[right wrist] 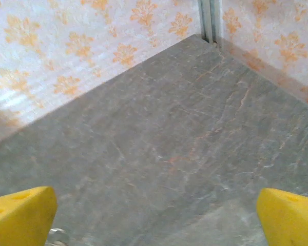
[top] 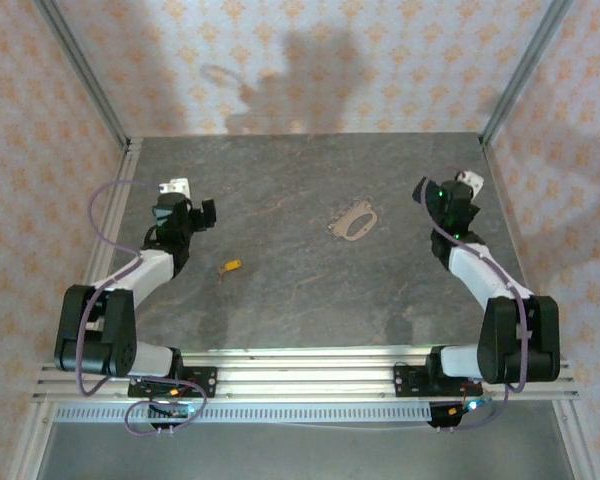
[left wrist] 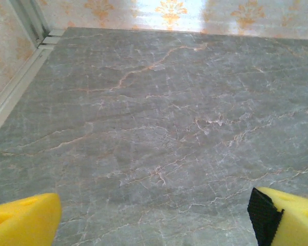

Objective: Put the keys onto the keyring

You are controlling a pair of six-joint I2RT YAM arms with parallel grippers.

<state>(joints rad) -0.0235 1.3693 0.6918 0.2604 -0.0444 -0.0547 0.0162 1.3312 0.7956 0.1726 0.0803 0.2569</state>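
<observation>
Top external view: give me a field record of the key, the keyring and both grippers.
key: yellow-headed, lying on the table, nearer the left arm
keyring: flat on the table, toward the right arm, apart from the key
left gripper: open, empty
right gripper: open, empty
task status: key not yet on keyring

Dark grey stone-look table top (top: 300, 200), veined in thin pale and rust-orange lines. Cream-pink walls (top: 330, 60) with a repeating orange floral motif. Yellow-orange key (top: 232, 266); pale tan keyring (top: 355, 220). Black with white forearm links on left arm (top: 145, 270) and right arm (top: 470, 262) alike; purple cables (top: 95, 210) looping off them. Bright yellow fingers (left wrist: 20, 220) on the left gripper (left wrist: 154, 228), a black pad (left wrist: 263, 220) on one; plain bright yellow fingers (right wrist: 287, 218) on the right gripper (right wrist: 154, 220). Silver aluminium rails (top: 300, 375) along the near edge.
</observation>
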